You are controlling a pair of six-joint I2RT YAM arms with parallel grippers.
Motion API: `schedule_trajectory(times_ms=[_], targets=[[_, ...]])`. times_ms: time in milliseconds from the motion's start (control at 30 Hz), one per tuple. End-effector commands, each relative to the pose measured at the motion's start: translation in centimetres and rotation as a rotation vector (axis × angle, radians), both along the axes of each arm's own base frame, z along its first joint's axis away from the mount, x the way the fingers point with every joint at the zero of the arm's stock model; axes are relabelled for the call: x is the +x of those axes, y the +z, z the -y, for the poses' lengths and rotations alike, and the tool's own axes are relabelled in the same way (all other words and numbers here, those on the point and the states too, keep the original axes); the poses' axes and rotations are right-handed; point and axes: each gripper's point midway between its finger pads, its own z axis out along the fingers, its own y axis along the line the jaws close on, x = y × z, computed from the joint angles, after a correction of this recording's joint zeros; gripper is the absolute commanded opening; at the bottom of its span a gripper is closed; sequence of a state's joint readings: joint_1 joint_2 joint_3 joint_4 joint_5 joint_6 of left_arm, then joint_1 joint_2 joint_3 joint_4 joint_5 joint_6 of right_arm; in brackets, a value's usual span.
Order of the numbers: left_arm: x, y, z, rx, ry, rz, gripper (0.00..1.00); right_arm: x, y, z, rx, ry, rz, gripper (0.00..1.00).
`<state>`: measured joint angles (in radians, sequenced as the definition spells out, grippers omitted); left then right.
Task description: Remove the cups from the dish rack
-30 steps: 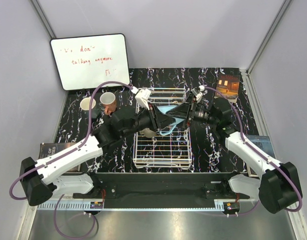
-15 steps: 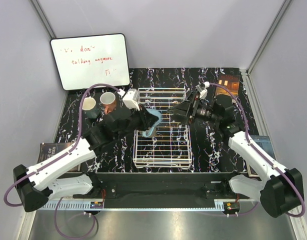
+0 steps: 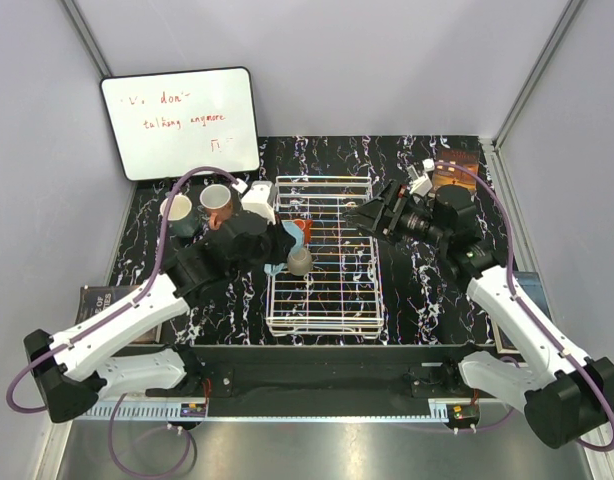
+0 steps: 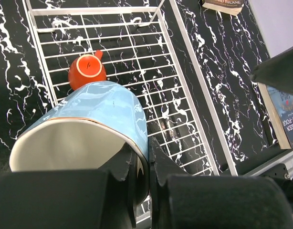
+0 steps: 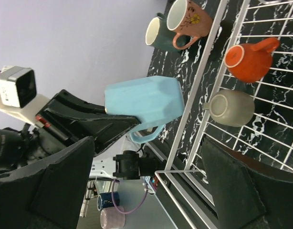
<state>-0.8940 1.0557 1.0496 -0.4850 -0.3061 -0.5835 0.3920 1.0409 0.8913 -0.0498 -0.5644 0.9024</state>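
Above the left side of the dish rack, the step in hand is judged to be the carrying-out of the light blue mug. It is best done with the pinch of the left gripper kept firm, since the mug is held only by a narrow strip of its wall and hangs tilted. The mug should be lifted clear of the rack's low side rail before being swung leftward. It should then be brought upright and lowered onto a bare patch of the table. Release is better delayed until the base is seen to rest flat. A path close to the mugs already standing outside the rack is to be avoided, as the hanging handle could knock them.

The left gripper's jaws are pressed together on the mug's wall, one finger inside the pale interior and one outside. Nothing else is touched by it. Below the held mug, the small red mug sits on the rack wires with its underside showing. The taupe mug sits just beside it, and both are apart from the blue one. Further left, on the table beyond the rail, the salmon mug and the dark grey mug stand upright, close together. The right gripper is spread wide, holds nothing, and hovers over the rack's right side.
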Motion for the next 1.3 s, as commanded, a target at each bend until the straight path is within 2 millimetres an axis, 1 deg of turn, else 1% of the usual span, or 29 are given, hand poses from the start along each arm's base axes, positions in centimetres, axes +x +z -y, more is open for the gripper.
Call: schedule_trajectory(times_ms=[0,33,67,100,133,167,200,233,267,300,367,400,467,500,533,600,633,700,733,767,800,833,900,933,1000,1067,1133,1167,1267], targets=[[1.8,4.7,0.6,-0.085,0.043,0.118,0.0,0.8,0.1,0.4,-0.039,-0.03,0.034,1.0],[1.9,4.1,0.2,-0.056,0.062,0.103,0.0,0.8,0.1,0.4,-0.047,-0.029,0.04,1.0],[2.1,4.5,-0.2,-0.045,0.086,0.107,0.0,0.9,0.0,0.5,-0.053,-0.032,0.041,1.0],[2.6,4.7,-1.1,-0.016,0.13,0.12,0.0,1.1,-0.4,0.6,-0.065,-0.041,0.031,1.0],[2.5,3.9,-2.2,0.045,0.161,0.104,0.0,1.1,-0.5,0.6,-0.072,-0.043,0.027,1.0],[2.9,4.5,-2.9,0.064,0.199,0.111,0.0,1.2,-0.8,0.7,-0.085,-0.046,0.03,1.0],[3.4,4.7,-4.5,0.116,0.275,0.13,0.0,1.3,-1.2,0.8,-0.094,-0.049,0.017,1.0],[3.2,4.0,-6.0,0.185,0.315,0.11,0.0,1.4,-1.5,0.8,-0.1,-0.05,0.011,1.0],[3.4,3.9,-6.9,0.222,0.348,0.109,0.0,1.4,-1.6,0.8,-0.107,-0.051,0.011,0.99],[3.9,4.3,-8.6,0.249,0.411,0.114,0.0,1.5,-2.1,0.8,-0.114,-0.048,-0.002,1.0],[4.0,3.4,-10.8,0.303,0.456,0.07,0.0,1.6,-2.4,0.7,-0.118,-0.046,-0.01,1.0],[4.7,2.5,-12.8,0.314,0.513,0.023,0.0,1.6,-2.7,0.7,-0.121,-0.044,-0.019,0.99],[5.1,0.8,-14.8,0.32,0.556,-0.044,0.0,1.6,-3.0,0.6,-0.125,-0.042,-0.024,0.99],[5.7,-0.7,-16.3,0.303,0.581,-0.111,0.0,1.7,-3.2,0.6,-0.128,-0.041,-0.031,0.99],[5.9,-2.5,-16.9,0.306,0.588,-0.156,0.0,1.8,-3.3,0.6,-0.131,-0.041,-0.031,0.99],[6.4,-4.8,-18.5,0.291,0.614,-0.229,0.0,1.7,-3.6,0.5,-0.138,-0.033,-0.038,0.99],[6.7,-6.8,-18.8,0.301,0.617,-0.277,0.0,1.7,-3.7,0.5,-0.143,-0.031,-0.037,0.99],[7.4,-8.5,-19.3,0.275,0.617,-0.328,0.0,1.6,-4.0,0.6,-0.155,-0.026,-0.046,0.99],[7.8,-9.6,-19.1,0.275,0.612,-0.355,0.0,1.6,-4.2,0.7,-0.159,-0.028,-0.049,0.99],[8.1,-10.0,-19.0,0.268,0.609,-0.367,0.0,1.5,-4.4,0.7,-0.166,-0.028,-0.056,0.99],[8.3,-10.4,-18.8,0.262,0.603,-0.377,0.0,1.4,-4.3,0.7,-0.165,-0.028,-0.051,0.99],[8.7,-11.2,-18.6,0.27,0.6,-0.394,0.0,1.4,-4.5,0.8,-0.171,-0.026,-0.051,0.99],[9.2,-11.7,-18.3,0.266,0.596,-0.404,0.0,1.3,-4.7,1.0,-0.182,-0.032,-0.052,0.99],[9.4,-12.4,-18.3,0.275,0.597,-0.418,0.0,1.1,-4.8,1.0,-0.183,-0.029,-0.055,0.99],[9.8,-13.1,-18.3,0.272,0.597,-0.419,0.0,1.0,-4.9,1.2,-0.186,-0.032,-0.054,0.99],[10.0,-14.3,-18.4,0.279,0.597,-0.443,0.0,0.9,-5.1,1.2,-0.19,-0.033,-0.059,0.99],[10.4,-14.8,-18.5,0.271,0.599,-0.449,0.0,0.9,-5.3,1.2,-0.194,-0.031,-0.06,0.99],[10.4,-15.6,-18.7,0.275,0.599,-0.47,0.0,0.9,-5.5,1.3,-0.199,-0.032,-0.065,0.99],[10.8,-16.7,-19.1,0.273,0.608,-0.495,0.0,0.9,-5.5,1.3,-0.204,-0.031,-0.063,0.99]])
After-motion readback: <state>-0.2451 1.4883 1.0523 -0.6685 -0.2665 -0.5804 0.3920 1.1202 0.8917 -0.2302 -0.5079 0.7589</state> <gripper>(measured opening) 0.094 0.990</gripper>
